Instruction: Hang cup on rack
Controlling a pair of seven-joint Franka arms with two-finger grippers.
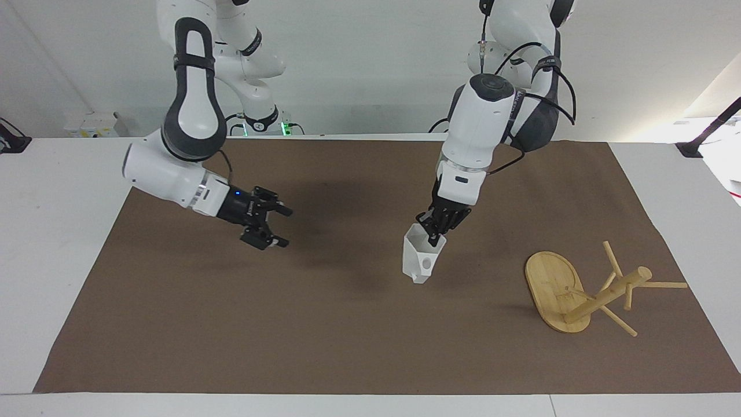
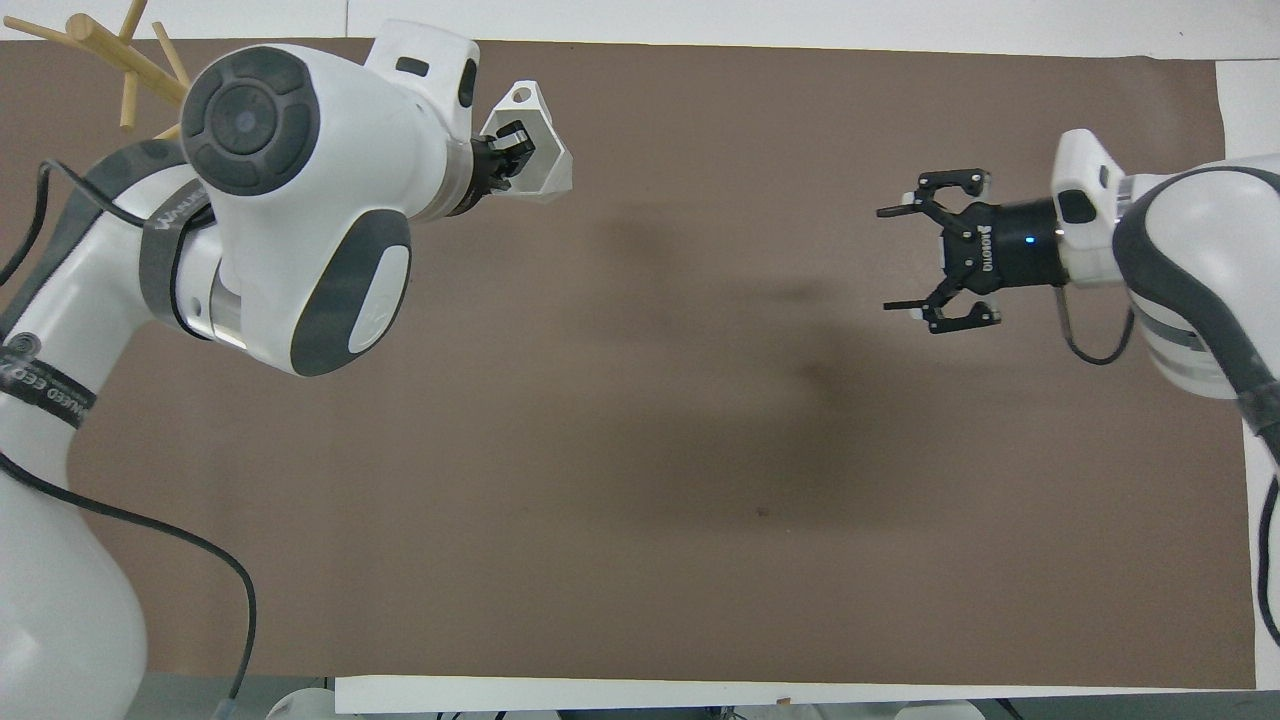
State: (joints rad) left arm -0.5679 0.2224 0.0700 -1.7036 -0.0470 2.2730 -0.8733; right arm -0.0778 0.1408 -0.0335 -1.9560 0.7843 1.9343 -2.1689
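Note:
The white faceted cup [image 1: 421, 260] hangs over the middle of the brown mat, its handle hole turned away from the robots. My left gripper [image 1: 433, 234] is shut on its rim, one finger inside the cup [image 2: 535, 165]. The bamboo rack [image 1: 605, 295] stands upright toward the left arm's end of the table, with its oval base flat on the mat and its pegs up in the air. In the overhead view only the rack's post and pegs [image 2: 110, 52] show past the left arm. My right gripper [image 1: 283, 227] is open and holds nothing, over the mat toward the right arm's end [image 2: 888, 258].
A brown mat [image 1: 347, 336] covers most of the white table. A black clamp stand [image 1: 703, 139] sits at the table corner by the left arm's base.

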